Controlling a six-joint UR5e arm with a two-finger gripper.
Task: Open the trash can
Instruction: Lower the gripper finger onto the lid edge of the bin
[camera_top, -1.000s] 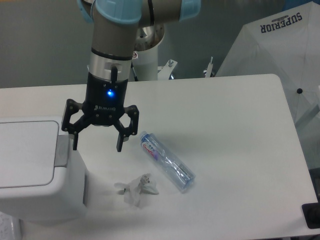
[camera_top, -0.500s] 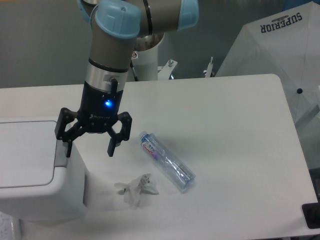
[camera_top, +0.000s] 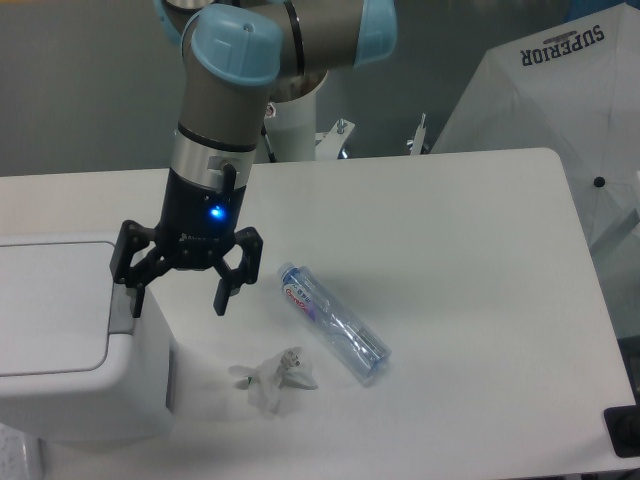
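The large white trash can (camera_top: 70, 350) stands at the left edge of the table, its flat lid (camera_top: 50, 300) closed. Its grey push tab (camera_top: 122, 310) runs along the lid's right edge. My gripper (camera_top: 178, 302) hangs open and empty right beside the can. Its left fingertip (camera_top: 137, 302) is over the grey tab, its right fingertip (camera_top: 220, 303) is over the table. I cannot tell whether the left fingertip touches the tab.
A clear plastic bottle (camera_top: 332, 322) lies on the white table (camera_top: 450, 250) right of the gripper. A crumpled white wrapper (camera_top: 275, 376) lies in front of it. A white umbrella-like object (camera_top: 560, 110) stands beyond the table's right edge. The arm's base (camera_top: 295, 120) is at the back.
The gripper has moved left from above the table to the can's edge, so its left finger now sits over the grey tab. In the last half second it barely moved.
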